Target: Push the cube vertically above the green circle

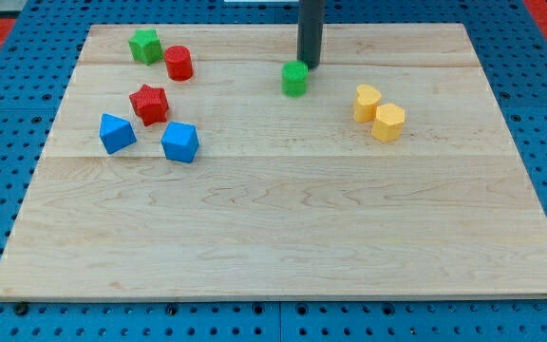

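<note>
Touching green circle (295,79) from upper right: my tip (309,66); no jaws; circle upright, no long axis.

The wooden board (283,237) lies open across its lower half. My tip (309,65) stands just beside the small green cylinder block (295,79), with two yellow blocks (380,114) to the view's right. The view's upper left is crowded by a green star block (144,45), red cylinder block (179,63), red star block (149,104) and two blue blocks (148,138).

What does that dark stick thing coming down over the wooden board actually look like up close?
It is a plain, straight rod, dark grey to black, smooth and round like a thick pen. My tip is blunt. No cables, markings or hand show; its upper end runs out of view.
</note>
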### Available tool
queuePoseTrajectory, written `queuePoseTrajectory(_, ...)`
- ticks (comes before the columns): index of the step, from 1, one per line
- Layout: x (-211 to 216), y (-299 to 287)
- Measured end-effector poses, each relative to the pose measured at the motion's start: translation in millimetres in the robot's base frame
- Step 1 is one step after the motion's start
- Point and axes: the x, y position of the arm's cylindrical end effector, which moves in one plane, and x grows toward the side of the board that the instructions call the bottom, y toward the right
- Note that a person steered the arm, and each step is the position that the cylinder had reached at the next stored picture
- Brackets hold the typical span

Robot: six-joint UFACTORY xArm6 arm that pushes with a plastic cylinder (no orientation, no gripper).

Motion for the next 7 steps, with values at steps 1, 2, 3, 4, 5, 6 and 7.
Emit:
queuePoseTrajectory(1,59.4,4.3)
queuePoseTrajectory(2,144.5,13.7)
queuePoseTrajectory(3,181.3,-21.0)
queuePoseTrajectory(4,180.5,-63.0)
queuePoseTrajectory(5,178.9,-114.8)
queuePoseTrajectory(6,152.4,-140.1)
queuePoseTrajectory(7,127.2,-150.8)
